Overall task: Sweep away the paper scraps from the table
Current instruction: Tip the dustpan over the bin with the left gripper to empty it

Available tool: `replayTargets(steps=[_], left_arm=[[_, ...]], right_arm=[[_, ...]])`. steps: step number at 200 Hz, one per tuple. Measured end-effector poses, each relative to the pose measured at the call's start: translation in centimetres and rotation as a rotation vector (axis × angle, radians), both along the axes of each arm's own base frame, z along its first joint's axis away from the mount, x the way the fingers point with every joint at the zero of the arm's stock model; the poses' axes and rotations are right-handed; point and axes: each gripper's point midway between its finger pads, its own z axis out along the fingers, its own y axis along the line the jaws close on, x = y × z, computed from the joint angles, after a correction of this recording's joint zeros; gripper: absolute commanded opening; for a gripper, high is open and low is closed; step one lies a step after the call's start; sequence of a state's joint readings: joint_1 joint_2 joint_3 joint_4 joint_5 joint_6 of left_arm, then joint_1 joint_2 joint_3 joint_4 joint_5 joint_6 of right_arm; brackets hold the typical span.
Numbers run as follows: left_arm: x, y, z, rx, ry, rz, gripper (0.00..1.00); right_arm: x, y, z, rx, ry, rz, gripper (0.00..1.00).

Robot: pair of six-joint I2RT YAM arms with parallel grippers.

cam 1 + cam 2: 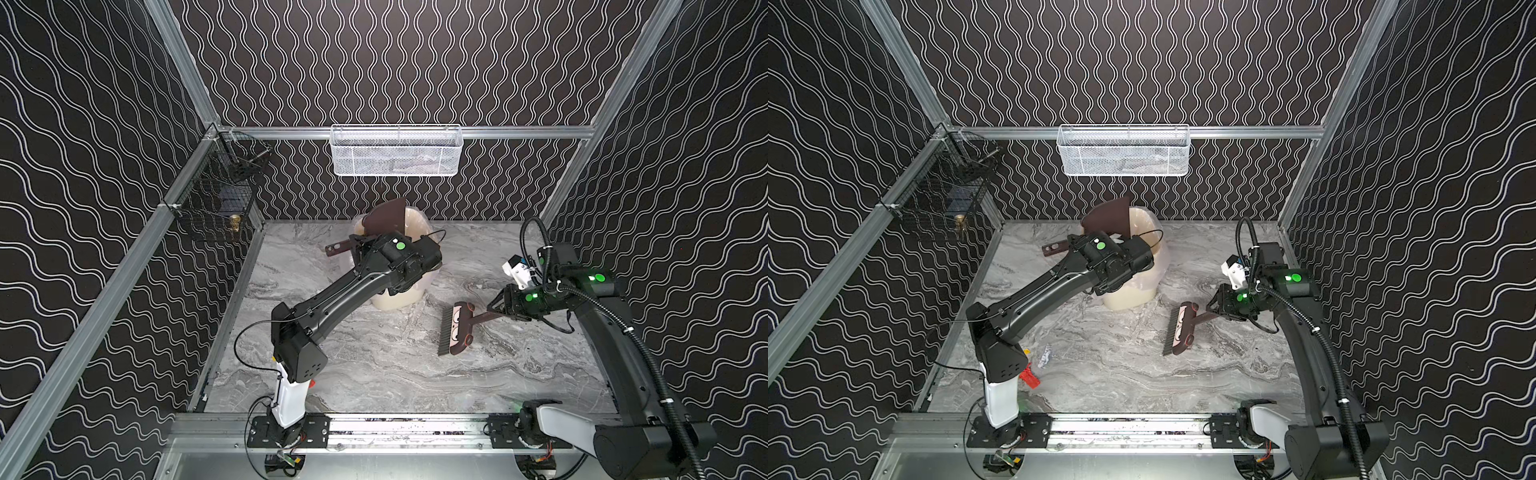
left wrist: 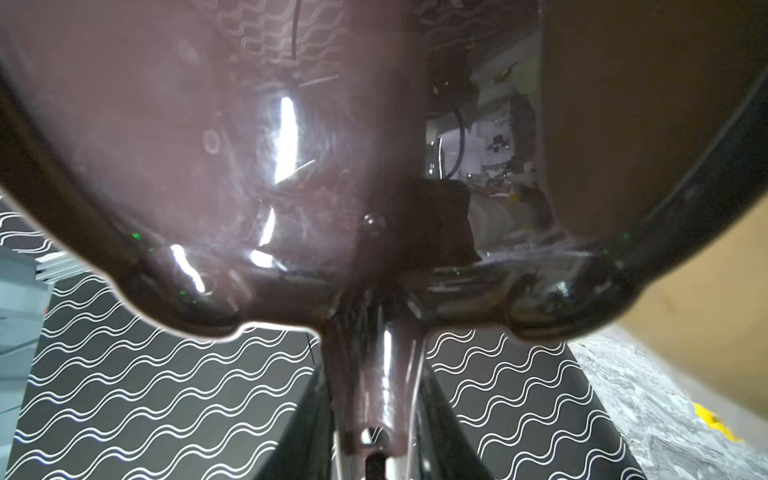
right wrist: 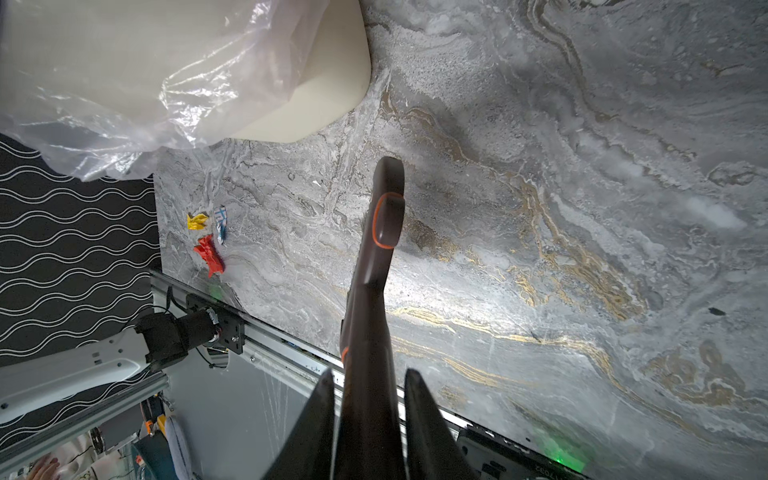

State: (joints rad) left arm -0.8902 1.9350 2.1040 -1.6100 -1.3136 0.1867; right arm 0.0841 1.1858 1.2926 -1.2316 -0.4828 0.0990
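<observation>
While the left gripper [image 1: 356, 248], clamped on the dustpan [image 1: 386, 218] handle, holds it tilted over the bin [image 1: 399, 301], the right gripper [image 1: 496, 309] grips the brush [image 1: 455, 328]. Scraps [image 1: 1034, 376] lie on the table [image 1: 374, 374] by the left arm's base [image 1: 998, 399]; emptying step, apparently; next, both tools must reach them.

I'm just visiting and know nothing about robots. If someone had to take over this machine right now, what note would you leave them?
Left gripper: shut on the dustpan handle, pan tipped up over the bin.
Right gripper: shut on the brush handle, brush head low over the middle of the table.
Done: cannot tell what is in the bin.
Left to do: red scrap, yellow scrap and white-and-blue scrap lie near the left arm's base; sweep and bin them.
</observation>
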Motion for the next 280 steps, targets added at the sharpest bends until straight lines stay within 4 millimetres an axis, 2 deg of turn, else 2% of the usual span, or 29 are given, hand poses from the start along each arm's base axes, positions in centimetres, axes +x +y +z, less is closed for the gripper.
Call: replayTargets(steps=[30,57,74,91,123,164,186,207,235,260,280], left_arm=[[-0.2,-0.1,2.1,-0.069,-0.054,-0.004,0.00],[-0.7,0.3,4.5,-0.225,-0.126,0.004,0.00],[-1.3,0.6,5.4,-0.350,-0.157,0.010,0.00],[-1.9,0.8,5.4,-0.466,-0.156,0.020,0.00],[-4.0,1.8,4.0,-0.641,-0.098,0.052,0.00],[-7.5,5.6,1.5,-0.828,0.006,0.137,0.00],[-8.6,7.4,0.3,-0.914,0.042,0.182,0.00],[-9.1,8.1,-0.6,-0.978,0.070,0.208,0.00],[-9.2,8.2,-1.9,-1.025,0.126,0.209,0.00],[-9.3,7.8,-3.0,-1.059,0.168,0.206,0.00],[-9.5,7.5,-3.6,-1.081,0.194,0.193,0.00]], right_arm=[[-0.1,0.1,0.0,0.009,-0.001,-0.005,0.00],[-0.4,0.7,0.1,0.040,-0.018,0.008,0.00],[-0.8,1.8,0.2,0.063,-0.040,0.045,0.00],[-1.6,3.4,0.3,0.087,-0.054,0.100,0.00],[-4.5,7.6,-0.1,0.153,-0.079,0.240,0.00],[-8.6,13.2,-1.5,0.240,-0.078,0.394,0.00],[-10.3,16.3,-2.1,0.262,-0.087,0.464,0.00],[-11.2,20.0,-2.5,0.286,-0.110,0.525,0.00],[-10.9,24.7,-3.1,0.289,-0.138,0.557,0.00],[-9.1,29.2,-2.6,0.312,-0.196,0.561,0.00],[-7.4,31.4,-3.3,0.299,-0.216,0.542,0.00]])
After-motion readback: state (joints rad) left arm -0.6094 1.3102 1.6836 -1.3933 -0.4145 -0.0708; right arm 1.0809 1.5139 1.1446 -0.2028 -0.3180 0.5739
